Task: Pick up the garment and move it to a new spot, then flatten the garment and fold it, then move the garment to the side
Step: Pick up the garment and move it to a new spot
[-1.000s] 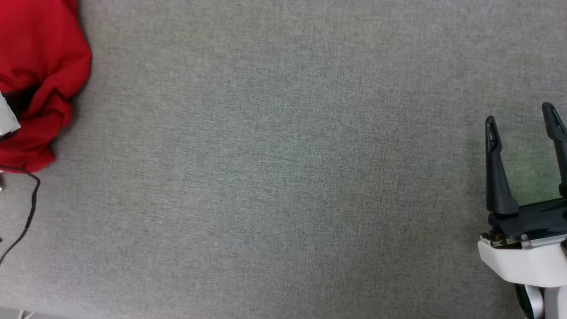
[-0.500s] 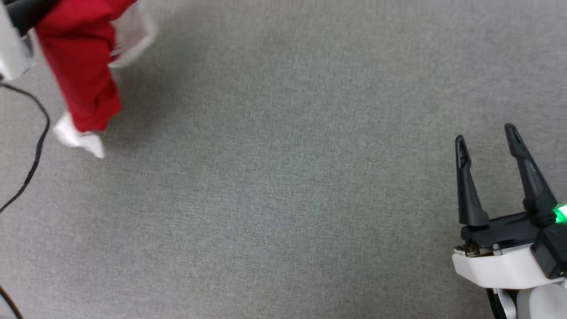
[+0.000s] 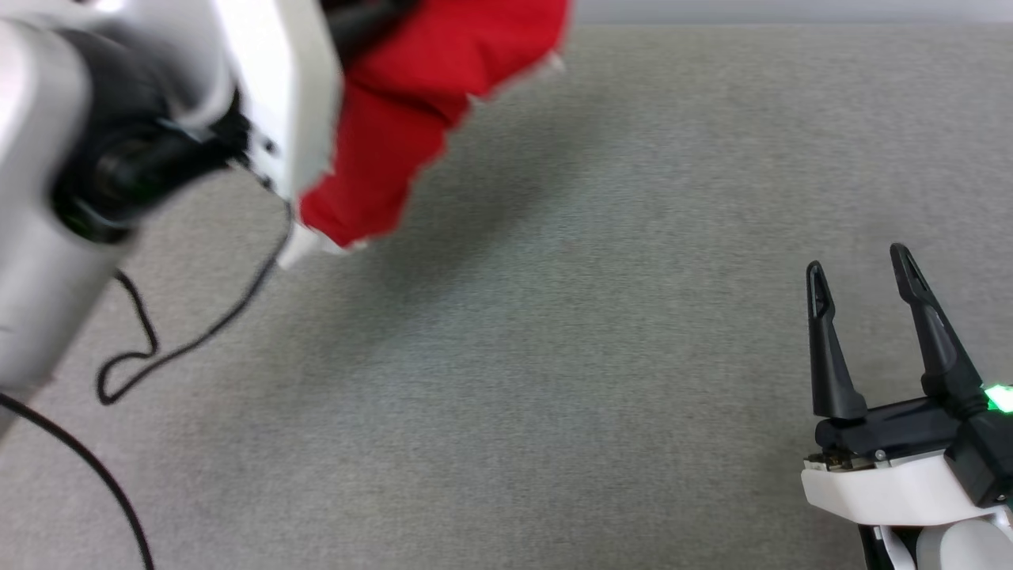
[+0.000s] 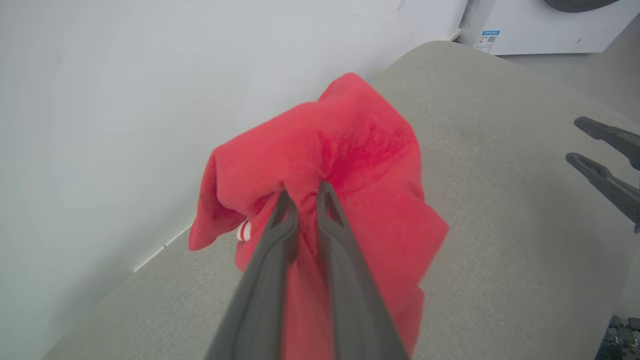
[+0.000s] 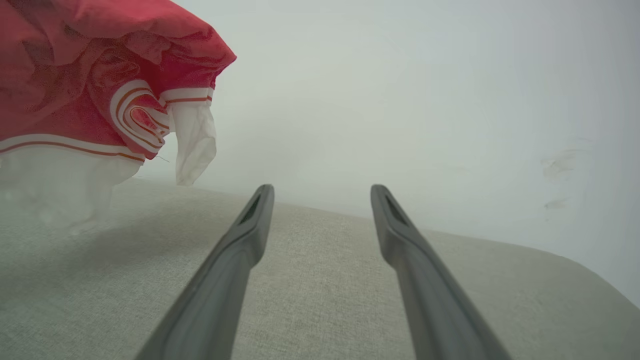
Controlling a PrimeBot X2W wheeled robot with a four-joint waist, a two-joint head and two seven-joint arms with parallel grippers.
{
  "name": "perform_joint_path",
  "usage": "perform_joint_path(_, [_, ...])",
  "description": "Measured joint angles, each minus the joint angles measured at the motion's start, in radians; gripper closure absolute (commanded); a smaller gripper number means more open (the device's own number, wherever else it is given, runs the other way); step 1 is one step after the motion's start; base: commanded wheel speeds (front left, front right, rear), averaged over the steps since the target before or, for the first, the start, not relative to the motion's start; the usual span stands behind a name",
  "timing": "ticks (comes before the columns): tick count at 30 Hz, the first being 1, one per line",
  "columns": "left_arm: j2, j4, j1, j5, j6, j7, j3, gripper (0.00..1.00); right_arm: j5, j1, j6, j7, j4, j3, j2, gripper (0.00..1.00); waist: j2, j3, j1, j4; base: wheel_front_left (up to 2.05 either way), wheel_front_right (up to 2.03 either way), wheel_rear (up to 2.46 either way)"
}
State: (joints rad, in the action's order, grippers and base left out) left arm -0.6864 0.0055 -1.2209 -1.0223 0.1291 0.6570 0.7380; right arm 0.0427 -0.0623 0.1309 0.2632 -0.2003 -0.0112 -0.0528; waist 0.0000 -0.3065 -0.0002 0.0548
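**Operator:** State of the left gripper [image 4: 305, 192]?

**Technician:** The fingers are nearly together, with a narrow gap at the tips. A fold of the garment [image 4: 350, 150] is clamped between them. In the left wrist view, the red cloth bulges above and to both sides of the tips and hangs down behind the fingers.

**Operator:** Location of the garment?

**Technician:** It is suspended from the left gripper above the grey fabric surface [image 3: 554, 356]. In the head view it is blurred and sits at the upper left, beside the pale left forearm [image 3: 95, 158]. Whether its lowest white edge touches the surface cannot be determined. In the right wrist view, a white sleeve with red-and-white striped trim hangs from the bunched red body.

**Operator:** State of the right gripper [image 3: 857, 261]?

**Technician:** The fingers are spread wide, with nothing between them. It sits at the lower right of the head view, fingers pointing up that view, well apart from the garment. A green light [image 3: 999, 396] shows on its housing.

**Operator:** Surroundings?

**Technician:** A black cable [image 3: 134, 364] loops over the surface below the left forearm. A pale wall [image 4: 125, 100] runs along the far edge of the surface. A white unit [image 4: 525, 30] with a small label stands beyond the rounded corner of the surface.
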Motion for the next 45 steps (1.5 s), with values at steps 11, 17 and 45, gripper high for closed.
perform_joint_path(11, [0.131, -0.013, 0.126, -0.01, 0.0, -0.106, 0.314, 1.0, -0.033, 0.005, 0.0, 0.0, 0.011, 0.008, 0.0, 0.0, 0.0, -0.006, 0.0001, -0.107, 0.0, 0.0, 0.0])
perform_joint_path(17, [0.186, 0.103, 0.23, -0.029, 0.0, -0.164, 0.49, 1.0, -0.035, 0.005, 0.0, 0.0, 0.023, 0.014, 0.001, 0.0, 0.0, -0.02, 0.0001, -0.139, 0.0, 0.0, 0.0])
perform_joint_path(45, [0.24, 0.242, 0.459, 0.283, -0.284, -0.905, 0.32, 0.0, -0.041, 0.1, 0.0, 0.0, 0.075, 0.038, 0.001, 0.0, 0.0, 0.152, 0.0001, -0.072, 0.0, 0.0, 0.0])
